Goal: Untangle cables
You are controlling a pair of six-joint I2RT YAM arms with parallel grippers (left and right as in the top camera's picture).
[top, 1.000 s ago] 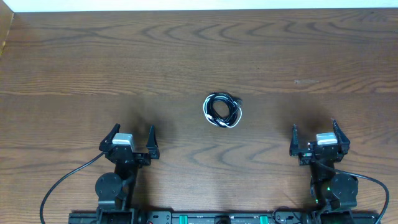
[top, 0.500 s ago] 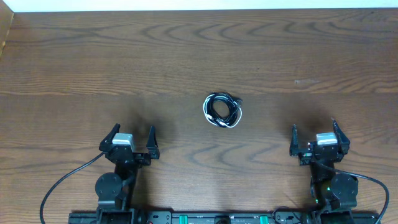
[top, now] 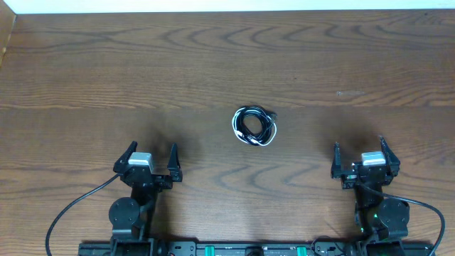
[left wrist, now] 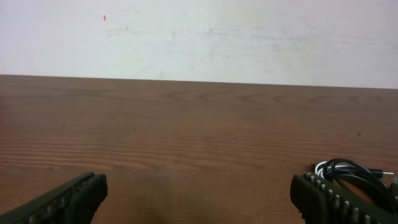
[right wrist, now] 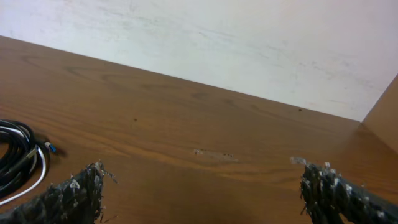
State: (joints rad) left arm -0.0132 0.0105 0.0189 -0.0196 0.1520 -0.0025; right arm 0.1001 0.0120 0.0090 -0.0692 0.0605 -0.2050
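Observation:
The cables [top: 254,126] lie coiled in one small bundle of black and white cord at the middle of the wooden table. The bundle shows at the lower right of the left wrist view [left wrist: 348,173] and at the lower left of the right wrist view [right wrist: 18,158]. My left gripper [top: 150,158] is open and empty near the front edge, left of and nearer than the bundle. My right gripper [top: 360,153] is open and empty near the front edge, right of the bundle. Both stand well apart from the cables.
The wooden table [top: 142,71] runs to a white wall at the back. A raised wooden edge [top: 7,39] stands at the far left. The arms' thick black wires [top: 71,210] trail by the bases at the front.

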